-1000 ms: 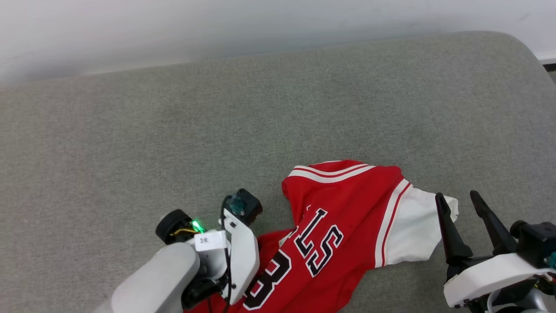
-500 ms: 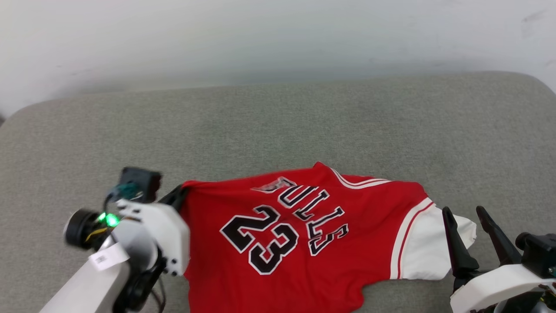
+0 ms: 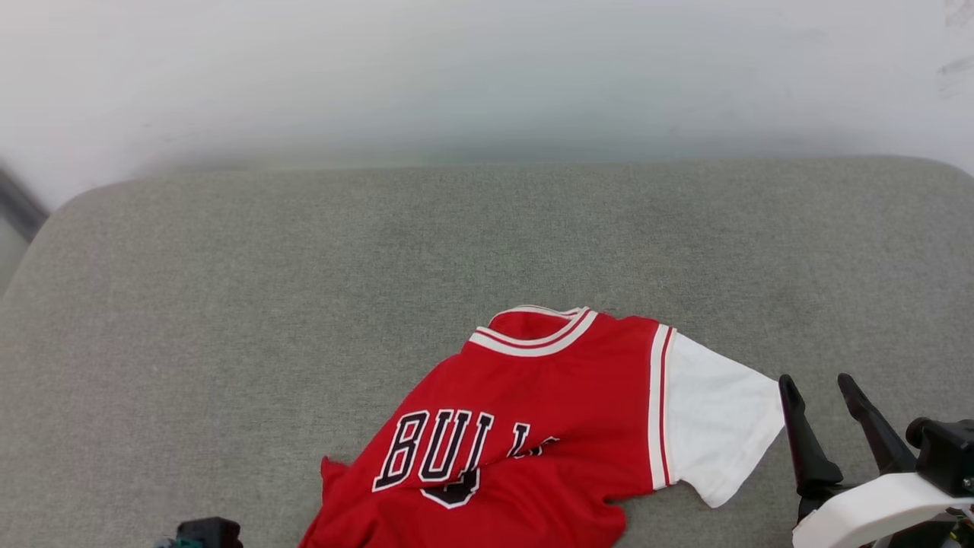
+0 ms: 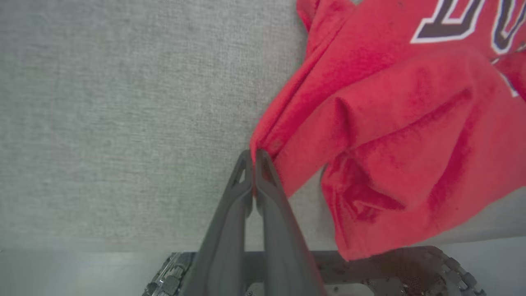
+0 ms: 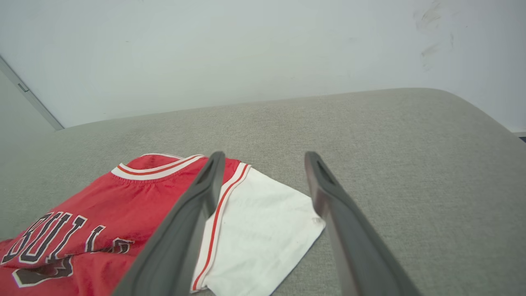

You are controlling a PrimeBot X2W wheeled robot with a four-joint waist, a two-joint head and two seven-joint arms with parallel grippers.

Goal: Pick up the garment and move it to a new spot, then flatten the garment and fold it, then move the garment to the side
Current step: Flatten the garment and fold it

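**Item:** garment (image 3: 533, 426), red jersey, rumpled at 5 o'clock on grey cushion (image 3: 304, 266); hem bunched, white sleeve (image 3: 715, 411) spread.
**Left gripper** (image 4: 254, 158): fingers pressed together, apparently pinching a red edge.
**Right gripper** (image 3: 818, 384): jaws wide, empty, at 4 o'clock beside the white sleeve.
**Status:** relocation under way; flattening, folding and setting aside outstanding.

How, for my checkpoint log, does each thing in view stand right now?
garment: rumpled, lying on the grey cushion, white sleeve spread flat.
left end effector: shut, pinching the garment's red edge.
right end effector: open, holding nothing, near the white sleeve.
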